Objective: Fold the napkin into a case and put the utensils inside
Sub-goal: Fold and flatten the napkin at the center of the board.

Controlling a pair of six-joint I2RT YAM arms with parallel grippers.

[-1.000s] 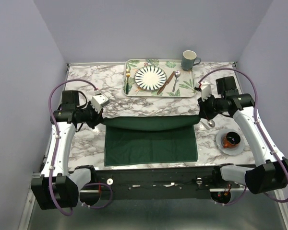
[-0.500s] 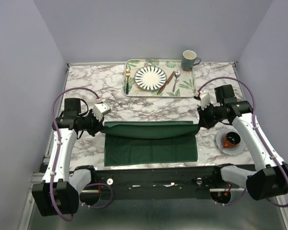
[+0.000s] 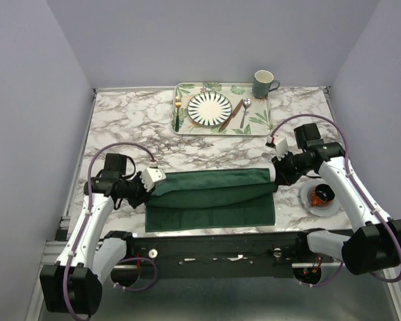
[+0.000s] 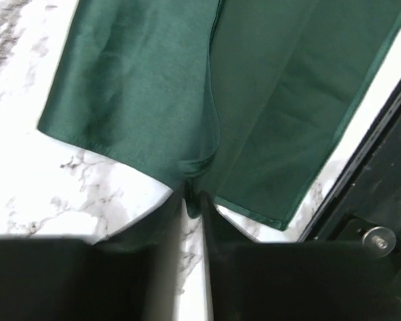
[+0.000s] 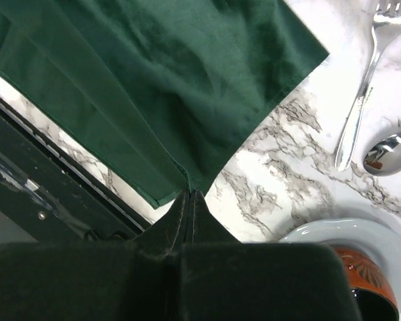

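At the right gripper (image 5: pixel 189 195): clenched tight on the edge of the soft dark green cloth napkin (image 5: pixel 154 80), at its 3 o'clock end.

At the left gripper (image 4: pixel 194 200): parted by a narrow slit, pale marble visible through it, the napkin's folded edge reaching just to the tips at its 9 o'clock end.

Between the two: upper layer folded over the lower and sagging toward 6 o'clock at mid-span. Lower layer flat on the white-and-grey marble tabletop (image 3: pixel 120 120), at 6 o'clock near the front edge.

Just beside the napkin's 3 o'clock end, on bare marble: plain silver fork (image 5: pixel 361 100) and second silver spoon (image 5: pixel 387 152), apart from the cloth. Next to them, round white saucer (image 5: pixel 307 231) with red-brown cup (image 5: pixel 367 284).

At 12 o'clock, well apart from the napkin: leaf-patterned rectangular tray (image 3: pixel 255 124) bearing striped round plate (image 3: pixel 210 108). Slim gold fork (image 3: pixel 178 107) at the plate's 9 o'clock; copper-brown knife (image 3: pixel 231 115) and silver spoon (image 3: pixel 244 110) at its 3 o'clock. Dark teal mug (image 3: pixel 262 84) at the tray's 1 o'clock corner.
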